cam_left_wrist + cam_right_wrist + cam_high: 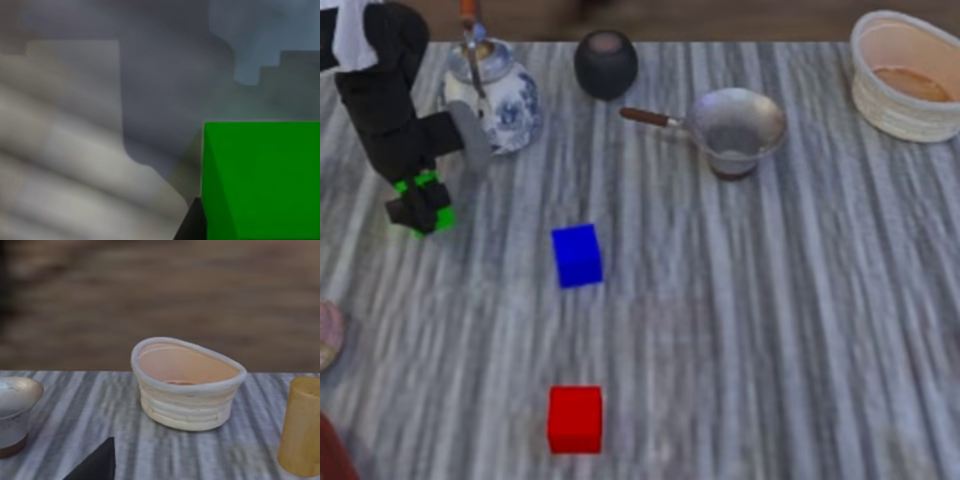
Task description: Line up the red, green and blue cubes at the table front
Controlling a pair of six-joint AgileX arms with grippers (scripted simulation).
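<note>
Black left arm (382, 95), white upper segment, dark blocky pincer (420, 205)

A grey and white streaked table (770, 330) carried a blue cube (577, 255) near its middle and a red cube (574, 419) at the front. Along the back stood a teapot (500, 95), a dark round jar (605, 63), a metal ladle-bowl (735, 130) and a cream basket (905, 75).

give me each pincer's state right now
Left pincer: closed on the green cube, by the teapot.
Right pincer: state unclear, only a finger tip in view.
</note>
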